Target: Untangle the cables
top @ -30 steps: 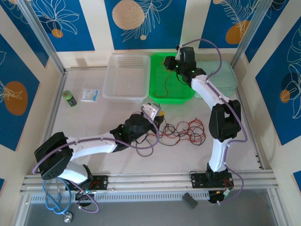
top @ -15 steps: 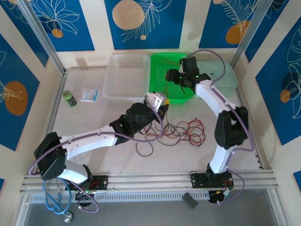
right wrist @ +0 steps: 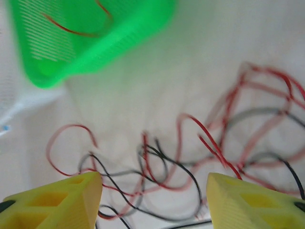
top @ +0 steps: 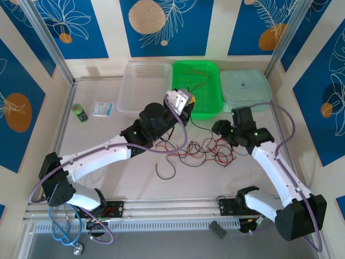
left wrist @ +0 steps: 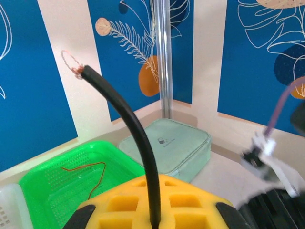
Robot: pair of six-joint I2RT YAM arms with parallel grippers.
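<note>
The left pincer (top: 186, 101) is up at the near edge of the green tray (top: 213, 97), clenched on a black wire (left wrist: 138, 138). The left wrist view shows that wire poking straight up out of the shut yellow fingers (left wrist: 136, 188) and curving over, with a little bare copper curl (left wrist: 71, 61) at its tip. The right pincer (right wrist: 153, 181) is released, fingers spread wide with nothing between them, hanging over the right side of the cables (top: 207, 148). Those cables are a loose red and black tangle lying on the table (top: 97, 132) just in front of the green tray, between the two arms. The right wrist view looks straight down on them, though it's pretty blurry. One dark loop (top: 164, 168) sits on the near side of the pile, closer to the arm bases, and it's hard to tell if it's joined to the rest. Inside the green tray there's a single red wire (top: 198, 81) lying by itself. Left of that tray is a clear tray (top: 144, 86), right up against it or nearly so, and on the other side a pale lidded box (top: 245, 89). Way over on the left of the table are a small green bottle (top: 80, 112) and a little white packet (top: 102, 109), well apart from the cables.
</note>
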